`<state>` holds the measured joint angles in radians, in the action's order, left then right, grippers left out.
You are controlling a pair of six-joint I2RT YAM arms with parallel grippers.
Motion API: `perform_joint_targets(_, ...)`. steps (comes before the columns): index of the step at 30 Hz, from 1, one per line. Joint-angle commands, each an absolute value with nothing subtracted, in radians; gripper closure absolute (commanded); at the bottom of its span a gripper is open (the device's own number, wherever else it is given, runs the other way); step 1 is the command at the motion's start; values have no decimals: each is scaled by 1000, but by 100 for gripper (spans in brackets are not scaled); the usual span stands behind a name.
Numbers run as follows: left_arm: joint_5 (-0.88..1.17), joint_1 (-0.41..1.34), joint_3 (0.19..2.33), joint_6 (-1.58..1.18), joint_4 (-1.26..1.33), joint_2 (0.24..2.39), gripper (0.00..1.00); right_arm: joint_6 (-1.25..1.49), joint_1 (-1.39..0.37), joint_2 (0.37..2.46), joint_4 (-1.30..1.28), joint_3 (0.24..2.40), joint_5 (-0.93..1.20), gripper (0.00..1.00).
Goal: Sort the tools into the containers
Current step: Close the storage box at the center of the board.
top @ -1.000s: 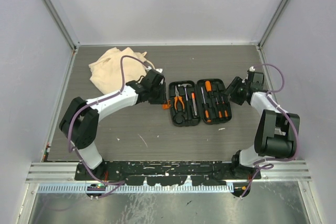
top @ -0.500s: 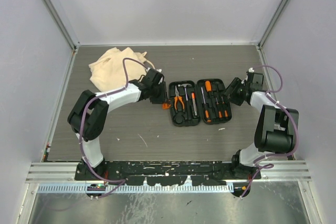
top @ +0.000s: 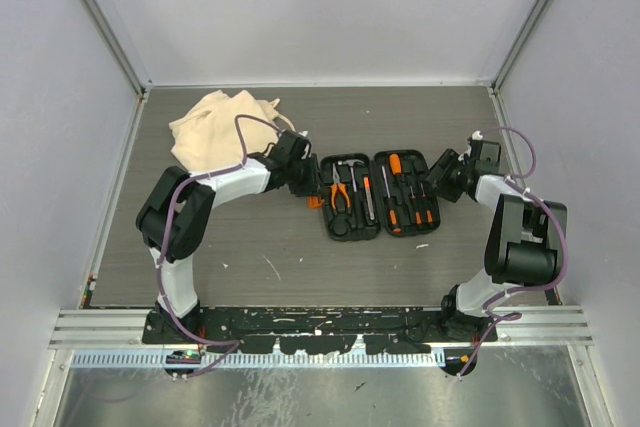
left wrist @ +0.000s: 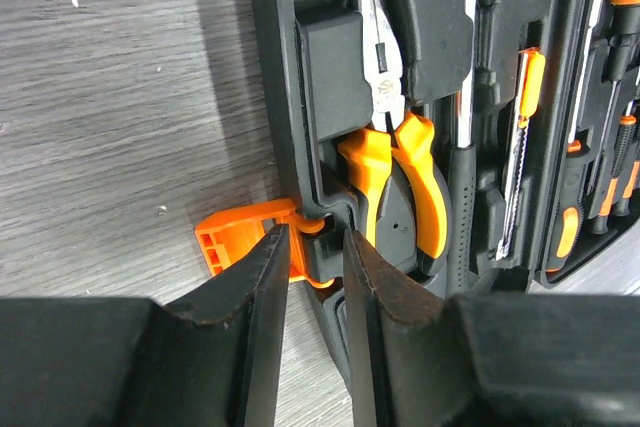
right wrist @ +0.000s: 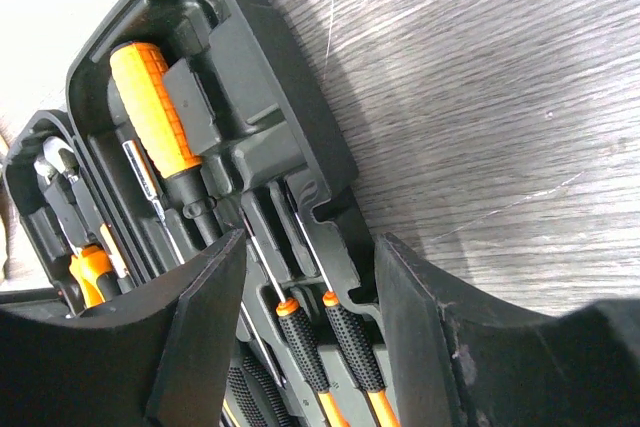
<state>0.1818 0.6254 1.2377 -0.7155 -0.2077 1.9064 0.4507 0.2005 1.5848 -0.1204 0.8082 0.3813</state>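
L gripper (left wrist: pixel 315 239) at case latch (left wrist: pixel 230 243) (pinched, maybe)

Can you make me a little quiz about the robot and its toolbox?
1. True or false: the tool case lies open on the table.
2. What sits right at the fingertips of the left gripper? A) the orange latch B) a spoon C) a paintbrush
3. Seen from the top camera, which half of the case holds the pliers, left or right?

Key: 1 true. 2 A. 3 left.
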Motion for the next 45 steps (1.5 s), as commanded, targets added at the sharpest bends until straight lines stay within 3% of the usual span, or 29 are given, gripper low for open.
perform_joint_targets(1, 197, 621, 1230, -717, -152, 1929, 73, 475, 193, 1577, -77, 793, 471, 42)
perform_joint_targets(18, 203, 620, 1227, -692, -161, 1951, 81, 458, 165, 1422, -134, 809, 587, 54)
perform_joint_targets(45, 205, 619, 1221, -695, -163, 1947, 84, 408, -280, 1340, -415, 1022, 327, 55)
